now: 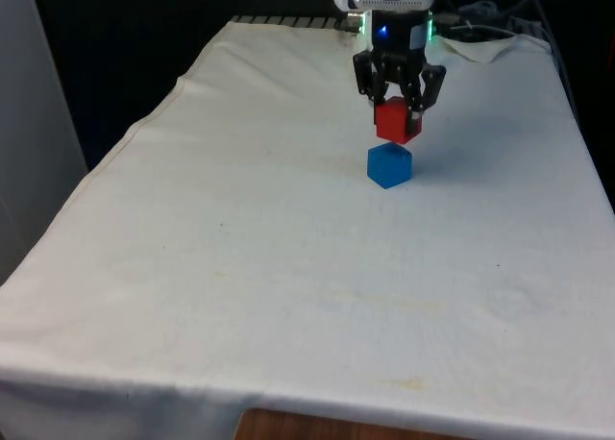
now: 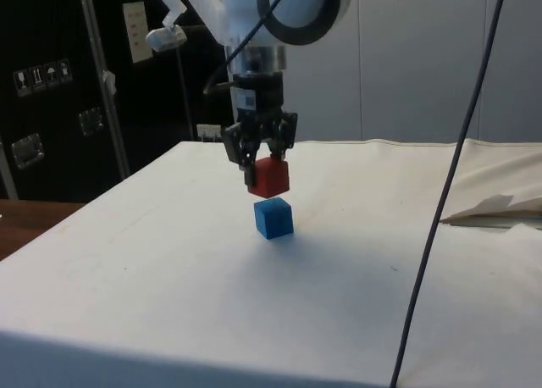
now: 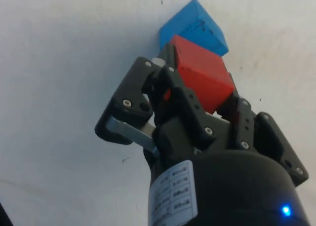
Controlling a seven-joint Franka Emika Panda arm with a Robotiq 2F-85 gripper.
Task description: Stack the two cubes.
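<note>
A: How was the tool found?

B: It was closed on the red cube, which was held clear of the worktop. The blue cube was seen just below it, apart.

A: How would the cube handle?

B: It was judged stiff and light; flat opposite sides suit gripping. The contact faces were hidden by the fingers.

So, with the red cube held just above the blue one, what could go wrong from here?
1. In the side view the red cube hangs slightly off-centre over the blue cube; if released like this, it might land on an edge and slide off.
2. The two cubes seem turned at different angles, so the faces may not meet squarely.
3. The gripper descending too far could push the blue cube across the white cloth.
</note>
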